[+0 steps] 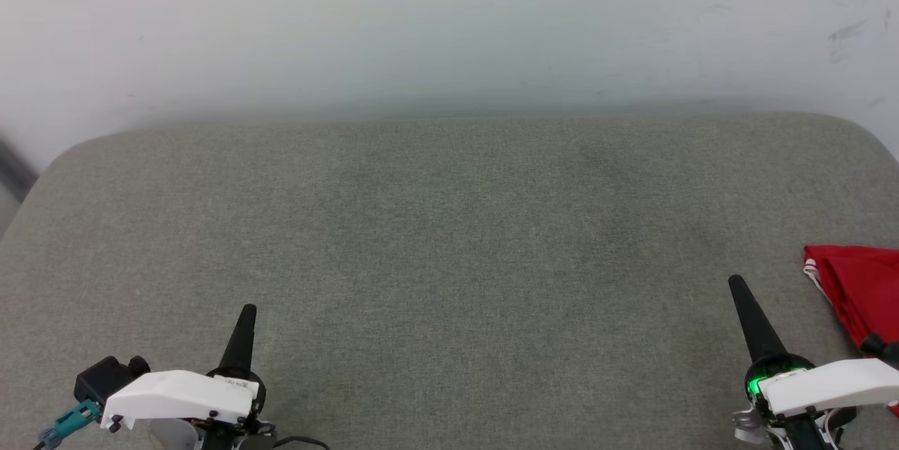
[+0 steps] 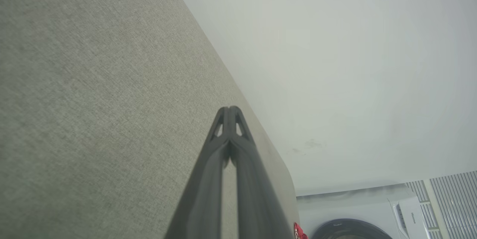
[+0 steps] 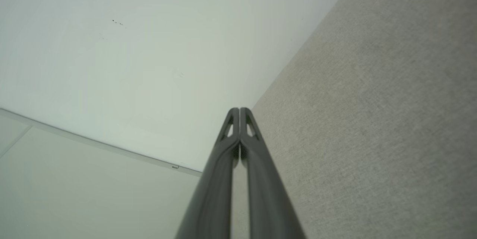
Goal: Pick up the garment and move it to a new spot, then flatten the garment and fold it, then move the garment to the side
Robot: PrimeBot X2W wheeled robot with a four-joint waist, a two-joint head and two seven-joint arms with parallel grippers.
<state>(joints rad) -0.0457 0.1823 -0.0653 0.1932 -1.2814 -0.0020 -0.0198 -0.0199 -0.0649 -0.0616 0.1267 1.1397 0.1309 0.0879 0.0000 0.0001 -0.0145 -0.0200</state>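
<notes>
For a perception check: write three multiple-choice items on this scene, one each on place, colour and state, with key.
1. The red garment with white trim lies: A. at the right, by the right pincer; B. at the centre; C. by the far wall.
2. The padded fabric surface is: A. blue; B. grey-green; C. black.
3. The left pincer and right pincer are: A. open; B. shut, empty; C. gripping cloth.
Key: 1 A, red cloth at the head view's right edge; 2 B, grey-green weave; 3 B, fingers meet in both wrist views.
</notes>
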